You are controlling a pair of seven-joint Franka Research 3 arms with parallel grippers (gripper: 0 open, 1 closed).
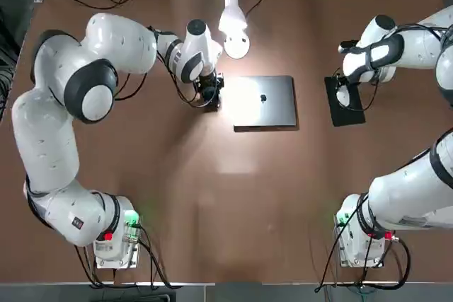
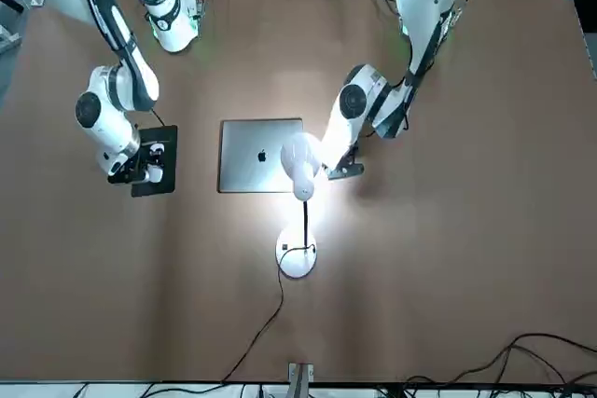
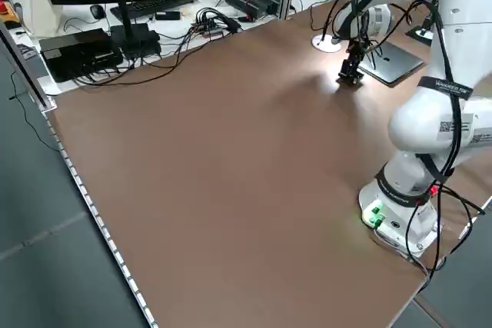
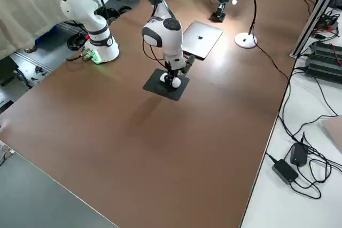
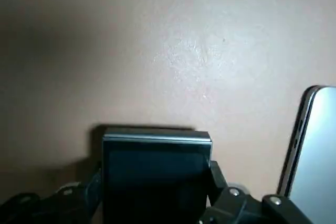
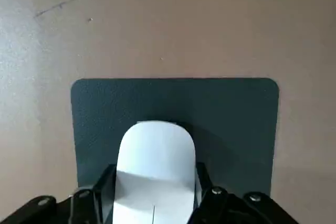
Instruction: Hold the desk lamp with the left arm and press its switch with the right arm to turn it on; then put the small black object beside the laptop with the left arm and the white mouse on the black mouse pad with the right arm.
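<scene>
White mouse [image 6: 155, 153], pinched between the fingers of the right gripper [image 6: 156, 174], at the black mouse pad [image 6: 236, 114]; contact with it impossible to tell. Small black object [image 5: 156, 182], clasped by the left gripper [image 5: 156, 174] beside the laptop [image 1: 263, 102], clear in the left wrist view, barely discernible from overhead. Glow below the desk lamp [image 2: 301, 160], plain in the front view.

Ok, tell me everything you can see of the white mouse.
The white mouse has a smooth, glossy-looking shell, rounded at one end, with a thin dark line at the other. It sits between the right gripper's fingers, over the black mouse pad; I can't tell whether it rests on it.
</scene>
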